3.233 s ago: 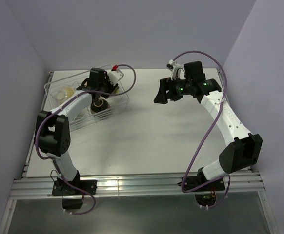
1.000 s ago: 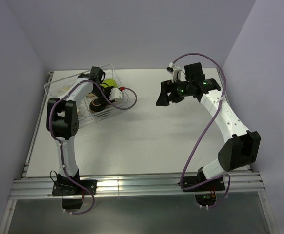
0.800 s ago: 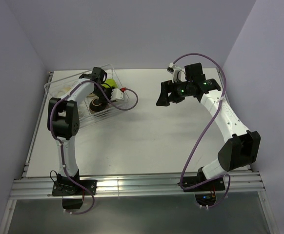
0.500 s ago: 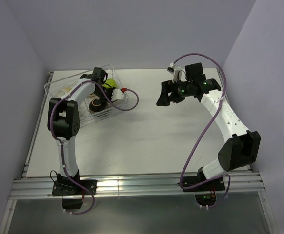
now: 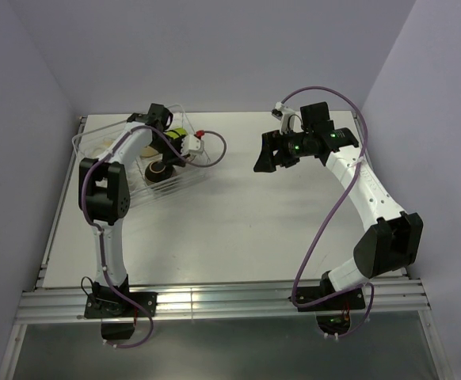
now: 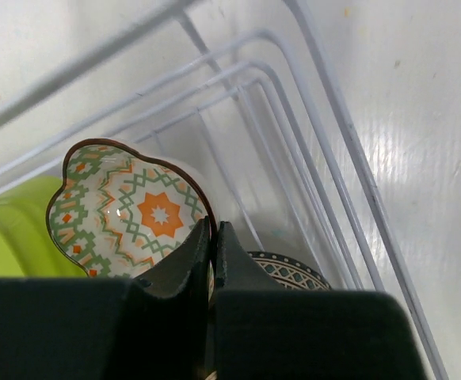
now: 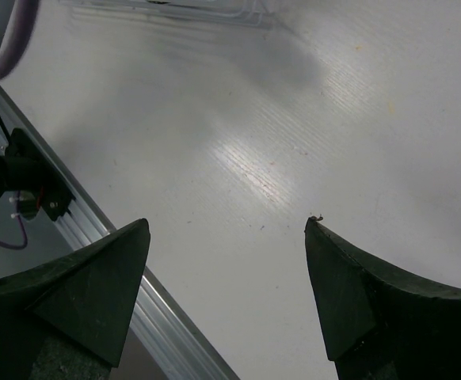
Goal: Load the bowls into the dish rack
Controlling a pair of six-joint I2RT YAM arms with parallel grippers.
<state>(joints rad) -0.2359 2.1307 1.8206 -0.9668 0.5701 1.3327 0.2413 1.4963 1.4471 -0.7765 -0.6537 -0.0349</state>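
Observation:
My left gripper (image 6: 212, 226) is shut on the rim of the small scalloped bowl (image 6: 127, 206), white with a green and orange pattern, and holds it on edge inside the dish rack (image 6: 325, 103). The lime-green bowl (image 6: 9, 233) lies just left of it. A bowl with a dark patterned rim (image 6: 290, 273) shows below my fingers. In the top view my left gripper (image 5: 169, 136) is over the rack (image 5: 84, 141) at the back left, next to the lime-green bowl (image 5: 178, 133) and the dark brown bowl (image 5: 159, 170). My right gripper (image 5: 260, 158) is open and empty, and in its wrist view (image 7: 226, 226) hangs above bare table.
The clear rack's near right corner (image 5: 207, 168) sits on the white table (image 5: 238, 229). An aluminium rail (image 5: 215, 301) runs along the near edge and shows in the right wrist view (image 7: 96, 222). Purple-grey walls close in the back and both sides.
My left wrist turned over the rack, uncovering the lime-green bowl, and in the last half second shifted slightly towards the back. The right arm has barely moved.

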